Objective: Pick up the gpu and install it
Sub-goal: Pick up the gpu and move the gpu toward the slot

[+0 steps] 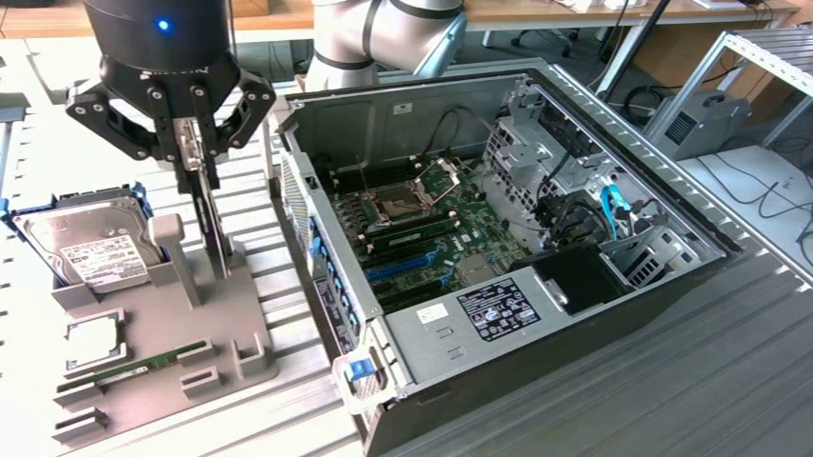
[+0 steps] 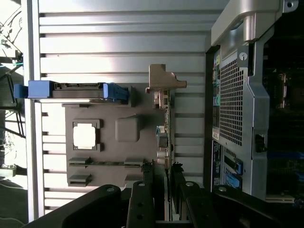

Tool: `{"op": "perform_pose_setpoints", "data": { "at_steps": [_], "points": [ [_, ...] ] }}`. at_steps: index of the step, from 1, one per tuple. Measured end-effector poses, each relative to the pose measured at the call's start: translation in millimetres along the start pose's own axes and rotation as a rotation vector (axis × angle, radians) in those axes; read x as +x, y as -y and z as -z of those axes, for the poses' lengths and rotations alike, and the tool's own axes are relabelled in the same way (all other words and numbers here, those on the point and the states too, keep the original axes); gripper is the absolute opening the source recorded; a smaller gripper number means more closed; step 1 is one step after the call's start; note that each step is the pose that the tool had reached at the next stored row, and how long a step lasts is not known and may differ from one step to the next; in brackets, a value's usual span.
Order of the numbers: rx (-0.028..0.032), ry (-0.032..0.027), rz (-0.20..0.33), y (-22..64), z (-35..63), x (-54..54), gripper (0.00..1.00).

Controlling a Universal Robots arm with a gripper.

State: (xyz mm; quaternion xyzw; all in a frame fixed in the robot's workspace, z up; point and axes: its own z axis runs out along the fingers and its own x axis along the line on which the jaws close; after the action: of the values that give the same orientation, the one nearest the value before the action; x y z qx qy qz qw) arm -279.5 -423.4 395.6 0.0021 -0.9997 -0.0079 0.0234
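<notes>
Black-fingered robot gripper [image 1: 190,160] pinches the top edge of the thin dark gpu card [image 1: 216,228], standing on edge in a grey plastic fixture tray [image 1: 166,345] at nine o'clock from the open metal computer case [image 1: 368,119], likely so both faces stay reachable.

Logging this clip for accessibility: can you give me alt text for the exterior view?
A robot gripper sits at the top edge of a gpu standing upright in a grey holder, beside an open computer case showing its motherboard. A hard drive stands in the holder, toward the exterior view's left.
</notes>
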Motion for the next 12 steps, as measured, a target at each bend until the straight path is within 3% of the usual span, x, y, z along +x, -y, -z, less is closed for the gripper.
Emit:
{"op": "perform_pose_setpoints", "data": {
  "at_steps": [12],
  "points": [
    [0.0,0.0,0.0,-0.1,7.4,0.3,0.27]
  ]
}}
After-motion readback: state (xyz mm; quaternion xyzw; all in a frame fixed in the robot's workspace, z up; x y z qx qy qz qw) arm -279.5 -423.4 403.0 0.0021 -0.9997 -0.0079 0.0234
